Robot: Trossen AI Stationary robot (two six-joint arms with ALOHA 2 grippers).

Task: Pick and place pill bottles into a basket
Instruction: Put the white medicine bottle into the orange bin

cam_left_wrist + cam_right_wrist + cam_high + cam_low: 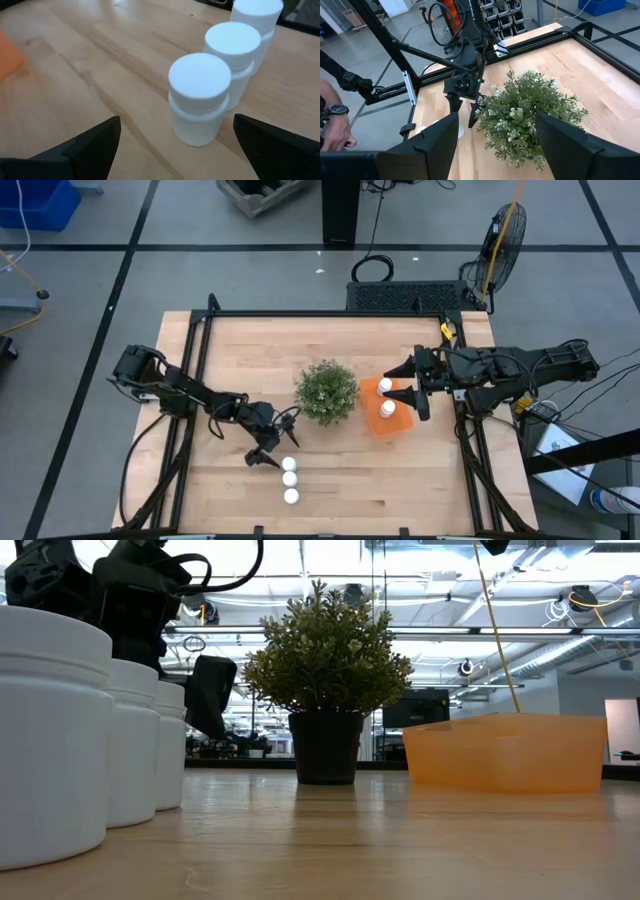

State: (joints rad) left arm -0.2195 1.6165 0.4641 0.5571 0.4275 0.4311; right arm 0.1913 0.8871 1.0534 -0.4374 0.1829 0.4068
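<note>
Left gripper [283, 442], jaws wide, hovers lower-centre beside three pill bottles [289, 480]; right gripper [412, 388] part-open, empty, above basket [378, 423].

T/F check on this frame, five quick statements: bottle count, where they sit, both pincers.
1. Three pill bottles stand in a row on the table. True.
2. The basket holds no bottles. False: two white bottles are in it.
3. The left pincer is open, next to the end bottle of the row. True; its dark fingers show on either side of that bottle in the left wrist view.
4. The right pincer is gripping a bottle. False: it is over the basket with its jaws apart and no bottle shows between them in the right wrist view.
5. The plant stands between the row of bottles and the basket. True.
</note>
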